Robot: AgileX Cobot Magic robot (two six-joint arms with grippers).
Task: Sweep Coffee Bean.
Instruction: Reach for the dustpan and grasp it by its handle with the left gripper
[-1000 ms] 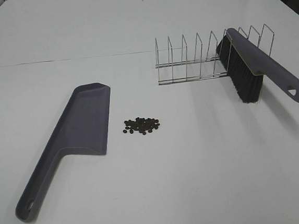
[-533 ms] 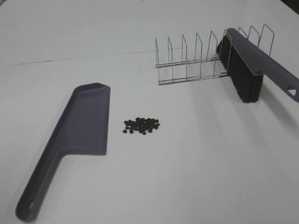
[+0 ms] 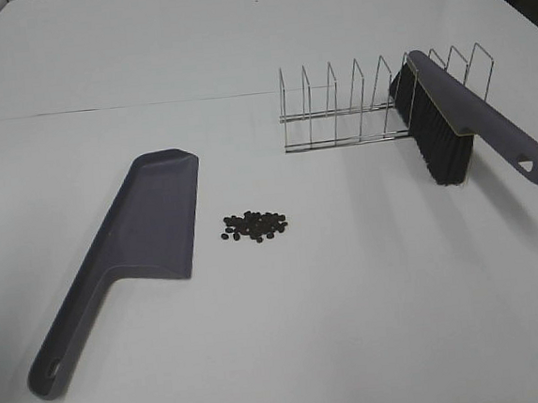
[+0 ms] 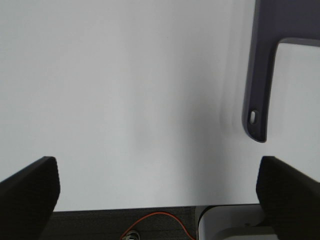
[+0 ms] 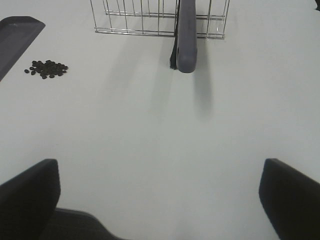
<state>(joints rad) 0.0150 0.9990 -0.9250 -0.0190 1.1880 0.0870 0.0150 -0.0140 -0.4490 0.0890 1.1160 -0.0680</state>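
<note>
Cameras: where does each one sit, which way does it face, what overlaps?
Exterior high: mounted high, looking down over the white table at a grey-purple plastic dustpan, pile of small dark coffee beans, wire rack and grey-purple brush with black bristles; no arm visible.
Left wrist: low over the table, facing the dustpan's handle; open left gripper, black fingers at the frame edges.
Right wrist: low, facing brush, rack, beans; open right gripper.
Shared: dustpan in all three; beans, rack, brush in exterior and right wrist.

One dustpan (image 3: pixel 148 221), one brush (image 3: pixel 469 113), one wire rack (image 3: pixel 341 113), dozens of coffee beans (image 3: pixel 254 226)
</note>
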